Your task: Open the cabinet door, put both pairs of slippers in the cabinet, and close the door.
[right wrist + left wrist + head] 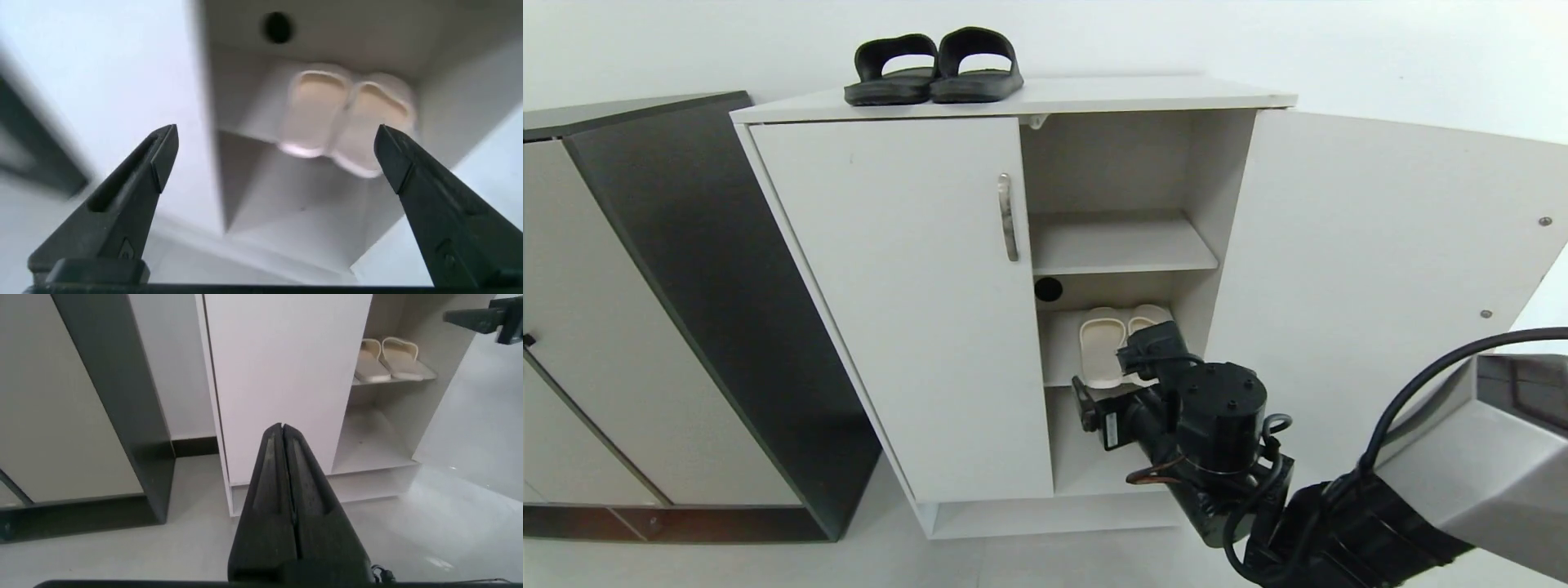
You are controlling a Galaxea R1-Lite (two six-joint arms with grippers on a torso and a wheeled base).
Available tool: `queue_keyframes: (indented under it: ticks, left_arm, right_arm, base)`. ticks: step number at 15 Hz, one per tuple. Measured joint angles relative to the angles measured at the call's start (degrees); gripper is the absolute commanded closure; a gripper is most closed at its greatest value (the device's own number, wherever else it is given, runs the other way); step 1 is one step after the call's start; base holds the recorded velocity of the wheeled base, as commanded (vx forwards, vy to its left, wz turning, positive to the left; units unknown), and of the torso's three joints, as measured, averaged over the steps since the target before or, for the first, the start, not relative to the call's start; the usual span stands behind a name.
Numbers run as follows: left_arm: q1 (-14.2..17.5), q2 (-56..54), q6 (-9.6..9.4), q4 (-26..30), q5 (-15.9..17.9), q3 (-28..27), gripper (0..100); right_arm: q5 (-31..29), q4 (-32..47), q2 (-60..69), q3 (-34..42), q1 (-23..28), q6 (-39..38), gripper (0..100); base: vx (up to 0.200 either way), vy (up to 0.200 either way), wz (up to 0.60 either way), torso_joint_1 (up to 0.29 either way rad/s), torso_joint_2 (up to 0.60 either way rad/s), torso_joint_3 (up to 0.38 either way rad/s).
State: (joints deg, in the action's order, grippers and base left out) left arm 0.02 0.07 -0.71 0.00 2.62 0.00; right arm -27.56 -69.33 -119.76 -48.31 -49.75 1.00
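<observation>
Black slippers [934,69] lie on the cabinet top [1143,94], long axes front-to-back, at eleven o'clock from the right gripper [276,135], judged nearer, spread wide and empty before the shelved cream slippers [1103,347]; left gripper [282,433] closed.

White cabinet [890,310] with silver handle [1008,217]; black slippers [934,69]; cream slippers [1103,351]; neighbouring cupboard [711,269] dark grey with pale off-white front.
</observation>
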Motion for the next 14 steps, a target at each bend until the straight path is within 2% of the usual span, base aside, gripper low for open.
queue_keyframes:
  ticks: [2,5,14]
  left_arm:
    - [0.0,0.0,0.00,0.0,0.0,0.0,100]
    - [0.0,0.0,0.09,0.0,-0.1,0.0,100]
    - [0.0,0.0,0.02,0.0,-0.1,0.0,100]
  right_arm:
    - [4.1,1.5,3.0,3.4,-0.6,-0.1,0]
    - [4.7,1.6,4.8,5.2,-0.9,-0.1,0]
    - [4.8,1.1,4.8,6.1,-0.6,0.0,0]
  base:
    - [0.000,0.000,0.00,0.000,0.00,0.000]
    - [0.000,0.000,0.00,0.000,0.00,0.000]
    - [0.000,0.200,0.00,0.006,0.00,0.003]
